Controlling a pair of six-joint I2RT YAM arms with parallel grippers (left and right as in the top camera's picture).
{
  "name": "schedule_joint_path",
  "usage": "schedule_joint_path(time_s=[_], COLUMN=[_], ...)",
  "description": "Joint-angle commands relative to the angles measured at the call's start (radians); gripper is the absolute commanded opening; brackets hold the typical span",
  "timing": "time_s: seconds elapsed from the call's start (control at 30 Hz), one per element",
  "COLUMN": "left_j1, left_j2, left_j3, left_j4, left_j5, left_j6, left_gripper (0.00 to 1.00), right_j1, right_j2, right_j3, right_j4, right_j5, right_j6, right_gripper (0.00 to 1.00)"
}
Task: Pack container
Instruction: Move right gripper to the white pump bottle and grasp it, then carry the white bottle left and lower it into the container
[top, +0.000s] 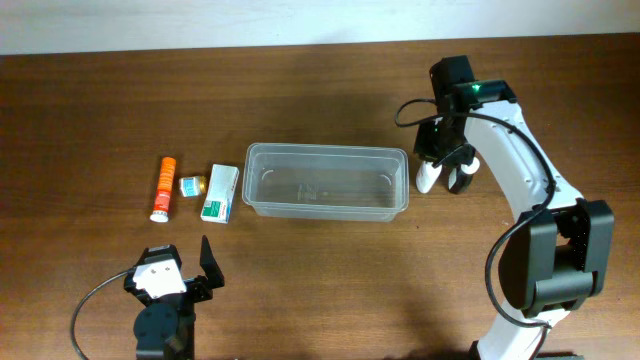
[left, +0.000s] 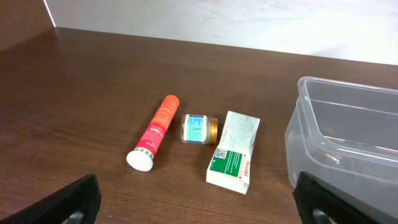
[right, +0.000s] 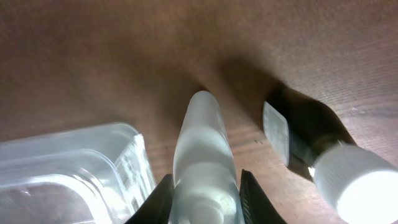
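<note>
The clear plastic container (top: 325, 182) sits mid-table and holds nothing; its near corner shows in the left wrist view (left: 323, 124) and the right wrist view (right: 74, 162). My right gripper (top: 435, 165) is just off the container's right end, shut on a white translucent bottle (top: 427, 178) that stands between its fingers (right: 207, 199). A dark bottle with a white cap (right: 305, 134) stands beside it on the table. My left gripper (top: 175, 268) is open and empty near the front left edge (left: 196, 208).
Left of the container lie an orange tube (top: 163, 188), a small jar with a blue label (top: 192, 185) and a green-and-white box (top: 220, 192). They also show in the left wrist view: tube (left: 155, 130), jar (left: 199, 129), box (left: 235, 152).
</note>
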Motion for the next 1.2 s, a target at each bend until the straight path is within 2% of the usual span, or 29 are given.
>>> schedule_joint_path(time_s=[0.0,0.3,0.4,0.53,0.73,1.07,1.17], left_j1=[0.007,0.007,0.007,0.007,0.007,0.007,0.007], left_j2=[-0.005,-0.005,-0.005,-0.005,-0.005,-0.005,-0.005], left_j3=[-0.005,-0.005,-0.005,-0.005,-0.005,-0.005,-0.005], left_j4=[0.002,0.002,0.002,0.002,0.002,0.002,0.002], left_j5=[0.007,0.007,0.007,0.007,0.007,0.007,0.007], left_j6=[0.002,0.002,0.002,0.002,0.002,0.002,0.002], left_gripper=[1.00,1.00,1.00,1.00,1.00,1.00,1.00], right_j1=[0.005,0.034,0.100,0.207,0.328,0.339,0.338], right_j2=[-0.054,-0.255,-0.358,-0.407,-0.314,-0.029,-0.008], right_j3=[0.054,0.173,0.187,0.186,0.134,0.079,0.068], right_j4=[-0.046,-0.259,-0.288,-0.275,-0.198,-0.117,-0.125], right_j5=[0.051,0.060,0.057,0.058,0.089,0.111,0.114], right_j6=[0.003,-0.019,0.027,0.103,0.197,0.251,0.251], right_gripper=[0.16,0.15,0.15,0.15,0.15,0.14,0.14])
